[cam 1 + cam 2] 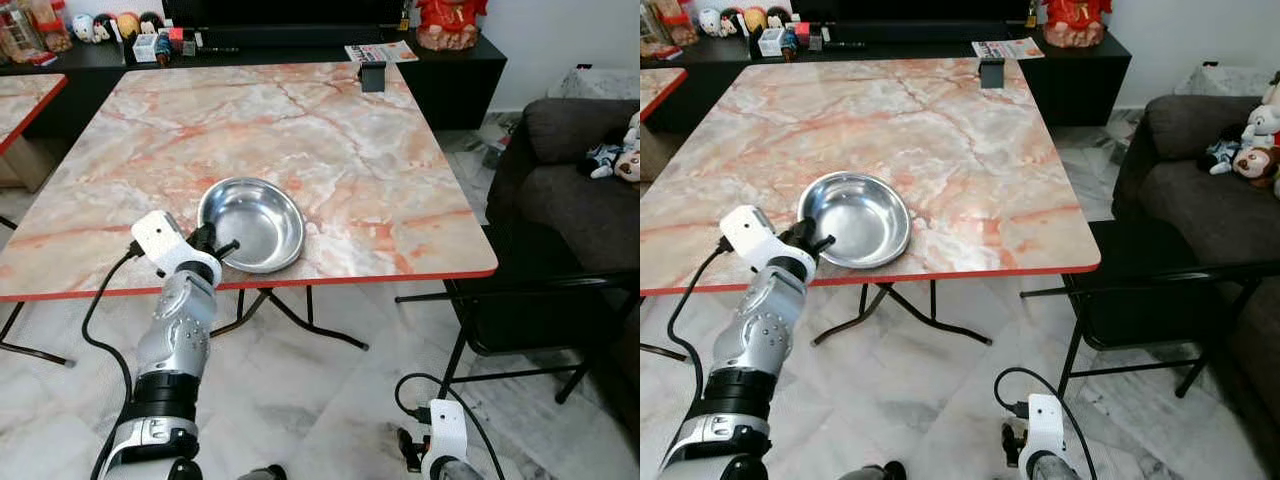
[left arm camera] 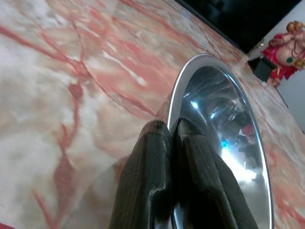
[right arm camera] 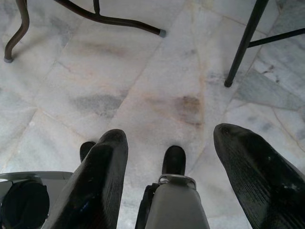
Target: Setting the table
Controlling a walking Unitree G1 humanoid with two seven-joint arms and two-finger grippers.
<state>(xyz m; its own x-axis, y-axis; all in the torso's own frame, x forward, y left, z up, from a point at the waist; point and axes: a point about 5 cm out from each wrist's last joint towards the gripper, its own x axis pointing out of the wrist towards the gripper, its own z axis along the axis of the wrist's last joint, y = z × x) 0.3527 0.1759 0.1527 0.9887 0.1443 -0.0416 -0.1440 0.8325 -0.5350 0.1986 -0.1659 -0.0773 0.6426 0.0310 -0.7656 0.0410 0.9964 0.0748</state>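
The big marble table (image 1: 330,140) holds the shiny metal bowl (image 1: 255,222) near its front edge, and the left gripper (image 1: 218,243), the nearer 1 of the 2, has its fingers pinched together on the bowl's near rim, while the right gripper (image 3: 167,157) hangs low over the floor with fingers apart.

Worktop (image 1: 330,150): square, pink-and-cream marble pattern, red edging, standing on dark folding legs over a pale marble-tile floor (image 1: 300,400).

Lying on it:
- steel bowl (image 1: 255,222), sitting upright near the front edge, toward the robot's left;
- small dark box (image 1: 373,76), standing at the far edge, well apart from the bowl.
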